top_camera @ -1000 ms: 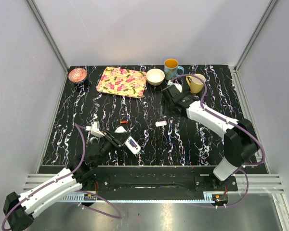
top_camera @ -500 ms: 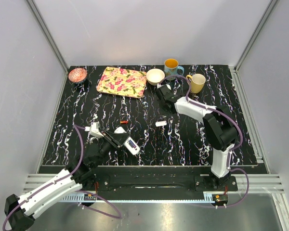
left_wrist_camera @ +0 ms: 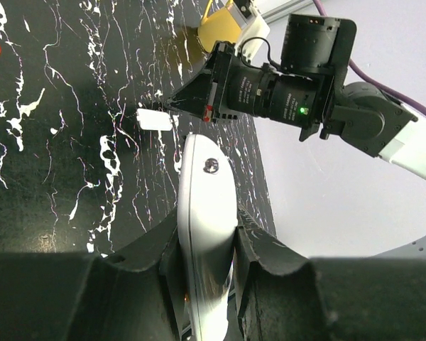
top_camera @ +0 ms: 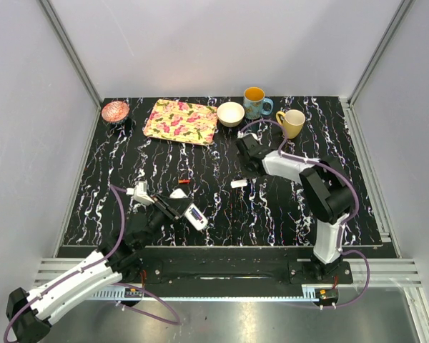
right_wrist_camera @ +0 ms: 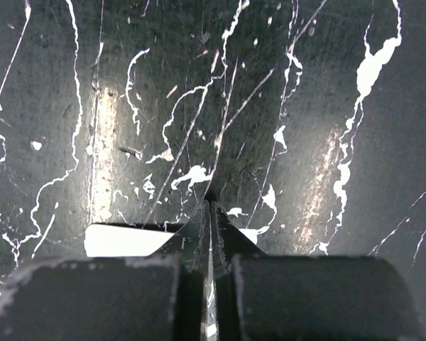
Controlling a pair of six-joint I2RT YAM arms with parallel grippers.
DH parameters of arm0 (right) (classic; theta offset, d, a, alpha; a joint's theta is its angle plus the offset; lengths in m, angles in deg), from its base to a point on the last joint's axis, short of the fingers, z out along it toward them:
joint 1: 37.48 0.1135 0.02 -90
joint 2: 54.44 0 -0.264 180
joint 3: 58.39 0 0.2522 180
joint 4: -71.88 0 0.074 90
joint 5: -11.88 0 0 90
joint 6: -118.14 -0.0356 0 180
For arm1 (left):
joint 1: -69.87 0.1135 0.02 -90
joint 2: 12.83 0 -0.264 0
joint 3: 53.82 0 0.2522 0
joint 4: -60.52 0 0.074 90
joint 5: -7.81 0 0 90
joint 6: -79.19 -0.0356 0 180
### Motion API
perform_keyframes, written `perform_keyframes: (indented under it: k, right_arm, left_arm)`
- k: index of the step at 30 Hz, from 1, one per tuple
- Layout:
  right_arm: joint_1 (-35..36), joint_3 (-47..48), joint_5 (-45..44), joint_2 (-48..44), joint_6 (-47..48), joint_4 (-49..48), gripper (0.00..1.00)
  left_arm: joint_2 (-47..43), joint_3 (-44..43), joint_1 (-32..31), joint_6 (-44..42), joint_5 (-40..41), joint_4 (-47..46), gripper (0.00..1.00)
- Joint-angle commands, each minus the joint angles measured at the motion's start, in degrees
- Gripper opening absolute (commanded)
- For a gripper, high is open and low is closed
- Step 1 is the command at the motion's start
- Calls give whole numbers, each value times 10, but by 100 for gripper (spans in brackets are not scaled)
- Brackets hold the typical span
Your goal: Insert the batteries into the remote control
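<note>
The white remote control (top_camera: pixel 194 215) is gripped on its long edges by my left gripper (top_camera: pixel 177 208), near the front left of the table. In the left wrist view the remote control (left_wrist_camera: pixel 204 206) stands on edge between the two black fingers. A small red battery (top_camera: pixel 184 181) lies behind it on the table. My right gripper (top_camera: pixel 247 168) is shut and empty, its tips just above and beside the loose white cover piece (top_camera: pixel 238 184). The right wrist view shows the closed fingertips (right_wrist_camera: pixel 211 202) with the cover piece (right_wrist_camera: pixel 124 240) to their left.
Along the back stand a pink dish (top_camera: pixel 115 111), a floral tray (top_camera: pixel 180 121), a cream bowl (top_camera: pixel 230 113), a blue mug (top_camera: pixel 255 102) and a yellow mug (top_camera: pixel 292 123). The far end of the remote control shows by the left gripper.
The right gripper has edged slightly toward the front, ending over the white cover piece. The left arm and the remote have stayed put.
</note>
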Motion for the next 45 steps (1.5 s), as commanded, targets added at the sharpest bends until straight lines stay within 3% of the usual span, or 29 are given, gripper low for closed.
perform_keyframes:
  k: [1,23,27,29,33,34,37,41,45]
  right_arm:
    - [3,-70,52,-35,-24,-23,0]
    - [105,-151,58,-134,-100,4,0]
    - [107,-151,-20,-161,-122,45,1]
    - [107,-145,-50,-185,-121,62,5]
    - [107,-117,-25,-220,-77,113,39]
    - [107,-107,6,-232,-61,116,55]
    - [107,-81,64,-227,9,132,69]
    - [107,-38,95,-173,105,151,71]
    - [105,-3,107,-112,151,146,66]
  left_arm:
    - [2,3,2,-3,-2,-35,0]
    - [12,-4,2,-8,-1,-41,0]
    - [13,-12,2,-10,-2,-33,0]
    - [11,-16,3,-11,-1,-24,0]
    - [1,-18,3,-13,2,-16,0]
    - [0,-17,2,-12,2,-16,0]
    - [0,-13,3,-9,2,-19,0]
    - [6,-7,3,-5,2,-30,0]
    - [8,-7,3,-7,-2,-31,0]
